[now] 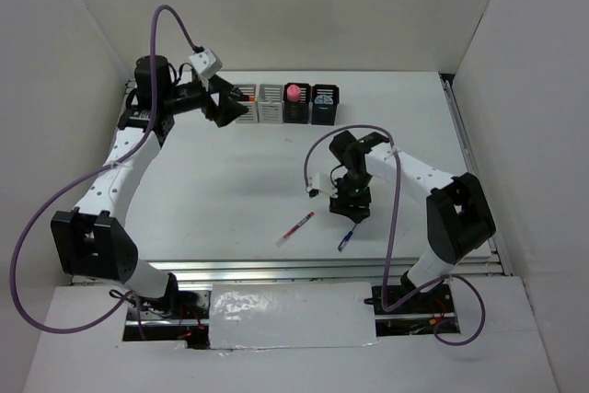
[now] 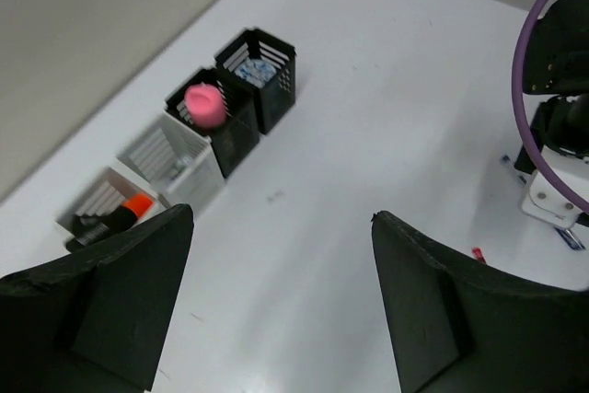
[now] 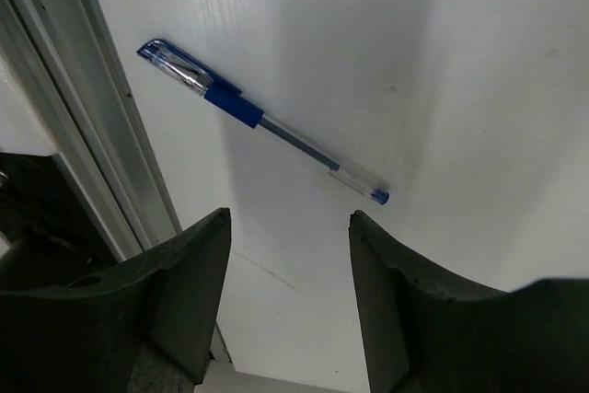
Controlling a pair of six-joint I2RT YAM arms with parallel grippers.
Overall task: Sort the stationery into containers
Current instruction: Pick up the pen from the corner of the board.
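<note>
Four joined pen holders [image 1: 285, 104] stand in a row at the table's back, two light grey and two black. An orange-capped highlighter [image 2: 124, 213] sits in the leftmost grey one. A pink-capped cylinder [image 2: 205, 105] sits in the first black one, and bluish items [image 2: 248, 69] lie in the last. My left gripper [image 1: 228, 101] is open and empty, raised beside the row's left end. My right gripper [image 1: 353, 207] is open and empty, just above a blue pen [image 3: 262, 121] lying on the table. A red pen [image 1: 295, 227] lies left of it.
The table's metal front rail [image 3: 87, 117] runs close beside the blue pen. White walls enclose the table on three sides. The right arm's purple cable [image 1: 317, 149] loops above the table's middle.
</note>
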